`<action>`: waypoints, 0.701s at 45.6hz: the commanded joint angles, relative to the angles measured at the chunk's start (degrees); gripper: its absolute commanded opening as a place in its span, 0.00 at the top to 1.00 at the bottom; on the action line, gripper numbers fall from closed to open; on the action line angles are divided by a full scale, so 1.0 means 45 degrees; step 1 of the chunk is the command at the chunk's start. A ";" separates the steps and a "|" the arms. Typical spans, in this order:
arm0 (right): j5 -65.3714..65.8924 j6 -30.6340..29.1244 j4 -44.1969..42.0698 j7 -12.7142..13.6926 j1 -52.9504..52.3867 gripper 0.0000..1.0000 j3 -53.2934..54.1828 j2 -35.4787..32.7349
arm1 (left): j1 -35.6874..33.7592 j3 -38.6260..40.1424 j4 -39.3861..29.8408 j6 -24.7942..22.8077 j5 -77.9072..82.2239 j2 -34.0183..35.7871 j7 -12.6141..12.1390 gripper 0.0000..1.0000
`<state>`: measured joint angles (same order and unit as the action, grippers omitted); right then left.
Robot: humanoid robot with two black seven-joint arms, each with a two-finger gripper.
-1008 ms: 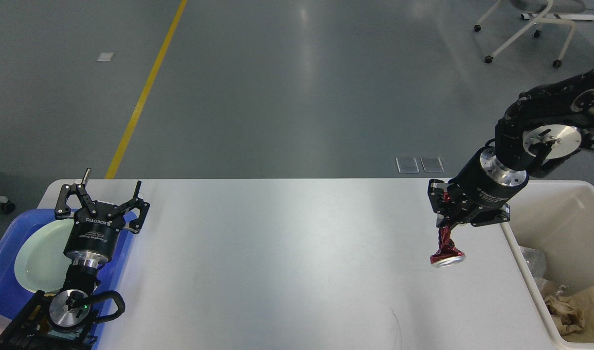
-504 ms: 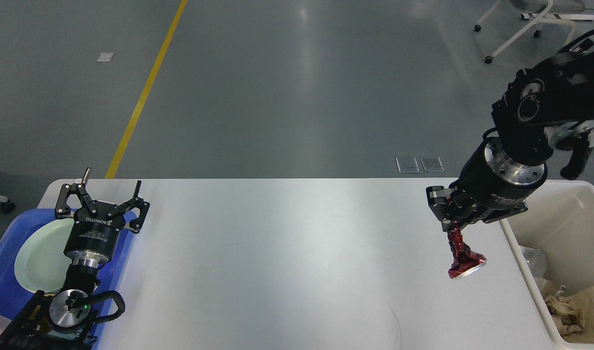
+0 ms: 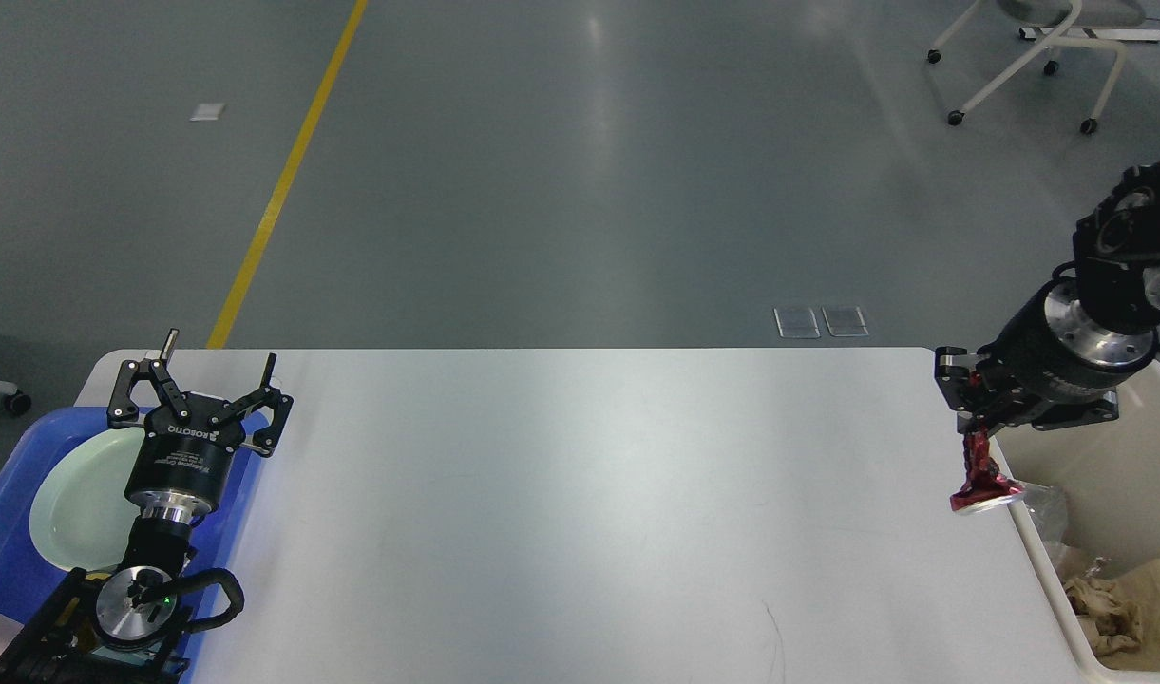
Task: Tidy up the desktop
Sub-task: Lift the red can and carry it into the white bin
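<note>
1. The surface point(image 3: 560, 513), a wide white tabletop with rounded corners, fills the lower half of the view from about 9 o'clock to 3 o'clock.
2. The right pincer point(image 3: 977, 439) hangs at about 3 o'clock, over the surface's right edge, fingers pointing down.
3. Its fingers are clamped on the top of a crushed red can point(image 3: 983, 483), which dangles below them with its silver end lowest.
4. The can hangs right at the line where the surface meets the bin point(image 3: 1126, 456); whether it touches the bin's rim I cannot tell.
5. The bin, cream and rectangular, stands just beside the surface's right edge, from 3 to 5 o'clock.
6. Inside the bin lie crumpled tan paper point(image 3: 1126, 598) and a piece of clear wrap point(image 3: 1045, 508).
7. The left pincer point(image 3: 199, 385) sits at about 8 o'clock, pointing away from the robot, its two fingers spread wide apart with nothing between them.
8. It hovers over the right wall of a blue tray point(image 3: 9, 560) that lies at the surface's left end.
9. A pale green plate point(image 3: 76, 499) lies in the tray, partly hidden by the left arm.
10. On the grey floor beyond the surface, a yellow line point(image 3: 285, 171) runs from 11 o'clock down toward the left corner, and a white chair base point(image 3: 1026, 57) stands at 1 o'clock.
</note>
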<state>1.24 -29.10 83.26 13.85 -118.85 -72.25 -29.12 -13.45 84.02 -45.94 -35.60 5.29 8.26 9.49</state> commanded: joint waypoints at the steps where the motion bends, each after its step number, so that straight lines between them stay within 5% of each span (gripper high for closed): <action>1: 0.0994 0.0001 -0.2131 0.0008 0.2090 1.00 0.0255 -0.1515 | 0.0000 0.0000 0.0014 0.0000 -0.0004 0.0000 0.0000 0.04; 17: 0.1151 0.0254 -1.0607 -0.0206 1.0721 1.00 0.4255 -0.2025 | 0.0000 0.0000 -0.0006 0.0000 -0.0004 0.0000 0.0019 0.04; 23: 0.1151 0.2498 -1.3110 -0.0148 1.4375 1.00 0.6562 -0.1108 | 0.0000 0.0000 0.0014 0.0000 -0.0004 0.0000 0.0020 0.04; 32: 0.1015 0.5194 -1.4166 -0.0109 1.6467 1.00 0.6818 0.0025 | 0.0000 0.0000 0.0014 0.0000 -0.0004 0.0000 0.0020 0.04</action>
<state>6.19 -11.68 21.76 13.32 -49.71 -41.96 -31.74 -13.44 84.02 -45.96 -35.60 5.29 8.26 9.57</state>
